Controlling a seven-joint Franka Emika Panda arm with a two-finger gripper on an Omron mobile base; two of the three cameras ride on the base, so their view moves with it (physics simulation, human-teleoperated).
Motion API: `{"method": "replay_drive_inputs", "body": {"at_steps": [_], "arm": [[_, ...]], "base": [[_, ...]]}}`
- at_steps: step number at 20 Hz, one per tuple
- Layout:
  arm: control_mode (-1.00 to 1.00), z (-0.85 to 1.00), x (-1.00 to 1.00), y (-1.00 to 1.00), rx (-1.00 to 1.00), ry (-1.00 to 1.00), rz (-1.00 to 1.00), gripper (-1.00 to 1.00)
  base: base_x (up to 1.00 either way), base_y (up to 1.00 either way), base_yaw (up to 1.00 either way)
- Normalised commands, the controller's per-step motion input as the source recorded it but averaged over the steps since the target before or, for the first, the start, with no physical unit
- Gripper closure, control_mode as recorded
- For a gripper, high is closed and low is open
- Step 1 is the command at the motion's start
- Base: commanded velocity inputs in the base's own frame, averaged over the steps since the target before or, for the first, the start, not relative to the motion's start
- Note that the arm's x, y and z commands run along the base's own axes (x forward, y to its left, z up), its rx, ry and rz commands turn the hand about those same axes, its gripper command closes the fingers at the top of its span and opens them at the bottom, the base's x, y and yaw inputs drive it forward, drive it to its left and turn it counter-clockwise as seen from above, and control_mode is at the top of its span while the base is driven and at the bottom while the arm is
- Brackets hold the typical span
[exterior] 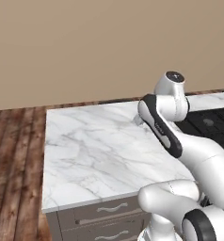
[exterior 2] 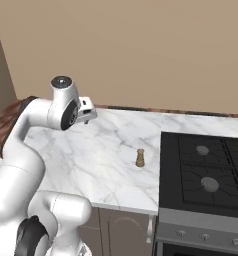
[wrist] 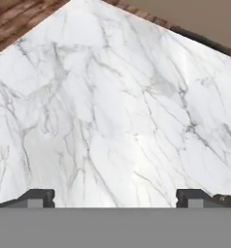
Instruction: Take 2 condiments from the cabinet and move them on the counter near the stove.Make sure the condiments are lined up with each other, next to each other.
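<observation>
Marble is what the left base view mostly offers: the counter [exterior: 95, 150] runs from a corner over grey drawers [exterior: 109, 214] toward the stove [exterior: 212, 124] at the right edge, with the white arm [exterior: 180, 141] folded across the near side. No bottle or shaker can be made out on the slab from this side.

In the right base view the tan shaker [exterior 2: 140, 158] is seen standing upright on the counter [exterior 2: 91, 155], just beside the left edge of the stove [exterior 2: 206, 175]. The arm's hand [exterior 2: 86, 112] is held over the far left part of the slab, well apart from the shaker. The red bottle and the cabinet are not to be found here.

In the hand view the gripper [wrist: 115, 197] is shown with its two dark tips spread as wide as they go, bare marble between them and nothing held.

One condiment is judged to be placed already, and the second is judged to be outstanding. The next move is taken to call for a return to the cabinet, a grasp on the red bottle, and its setting down close beside the shaker, in line with it.
</observation>
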Motion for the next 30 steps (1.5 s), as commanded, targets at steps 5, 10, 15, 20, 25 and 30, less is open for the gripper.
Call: {"method": "replay_drive_inputs", "body": {"at_steps": [5,10,15,20,25,30], "arm": [[-1.00,0.00,-0.28,0.20,0.03,-0.26,-0.16,-1.00],[-1.00,0.13,-0.26,0.04,0.04,-0.22,-0.15,-1.00],[-1.00,0.30,-0.17,0.00,0.06,-0.08,-0.09,-1.00],[-1.00,0.35,-0.02,0.00,0.10,0.01,0.00,-1.00],[-1.00,0.18,-0.12,0.00,0.08,0.01,0.00,-1.00],[-1.00,0.19,-0.38,0.00,0.03,0.01,-0.01,-1.00]], "base": [[0.00,0.00,0.00],[0.00,0.00,0.00],[0.00,0.00,0.00],[0.00,0.00,0.00],[0.00,0.00,0.00],[0.00,0.00,0.00]]}}
